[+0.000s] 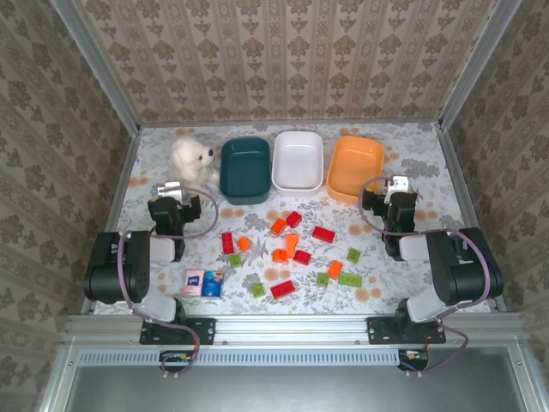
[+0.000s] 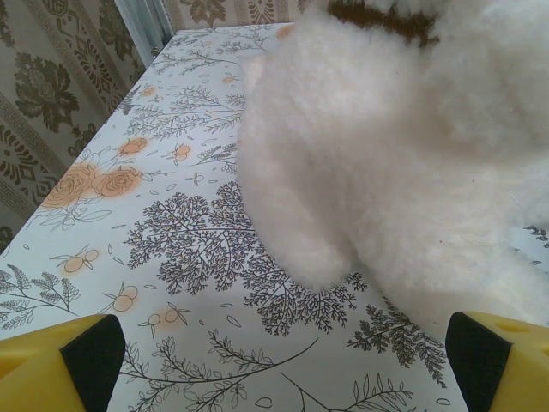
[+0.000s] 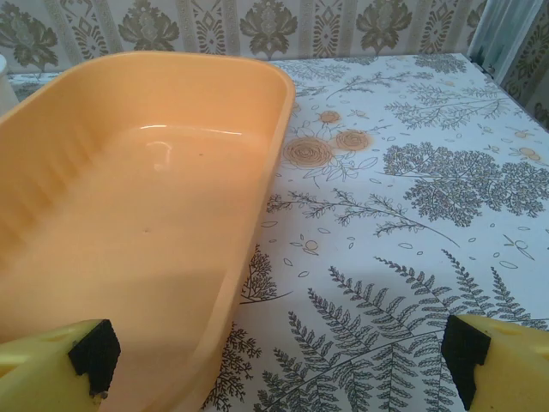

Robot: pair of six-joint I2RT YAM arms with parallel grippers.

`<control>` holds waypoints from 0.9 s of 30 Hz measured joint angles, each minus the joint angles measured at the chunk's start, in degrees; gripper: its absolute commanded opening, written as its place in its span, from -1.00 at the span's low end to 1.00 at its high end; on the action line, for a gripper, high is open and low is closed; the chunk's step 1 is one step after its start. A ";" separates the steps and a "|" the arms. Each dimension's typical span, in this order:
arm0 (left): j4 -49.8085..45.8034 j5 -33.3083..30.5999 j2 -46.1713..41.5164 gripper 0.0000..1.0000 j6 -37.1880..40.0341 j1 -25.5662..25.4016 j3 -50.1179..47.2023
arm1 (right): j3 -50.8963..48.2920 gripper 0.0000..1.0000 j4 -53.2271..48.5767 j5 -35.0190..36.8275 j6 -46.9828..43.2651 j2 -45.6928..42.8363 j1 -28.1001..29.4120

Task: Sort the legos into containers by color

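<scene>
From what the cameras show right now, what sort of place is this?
Probably a robot test cell: a wallpapered enclosure with metal framing around the table, the left arm and right arm bolted to a rail at its near edge, and legos beside three containers.

On the desk (image 1: 412,163), three bowls stand side by side across the upper middle of the top view: left bowl (image 1: 245,170), middle bowl (image 1: 298,160), right bowl (image 1: 355,167). The plush bear (image 1: 190,159) sits just left of the left bowl. The legos (image 1: 292,245) lie scattered mid-frame, below the bowls. The packet (image 1: 204,282) lies lower left of them.
</scene>
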 measured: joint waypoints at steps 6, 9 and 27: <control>0.00 0.00 0.00 1.00 0.00 0.00 0.00 | 0.00 1.00 0.00 0.00 0.00 0.00 0.00; 0.00 0.00 0.00 1.00 0.00 0.00 0.00 | 0.00 1.00 0.00 0.00 0.00 0.00 0.00; -0.70 -3.19 -1.05 1.00 0.94 -1.88 0.00 | 0.11 1.00 -1.01 0.81 0.00 -0.55 0.31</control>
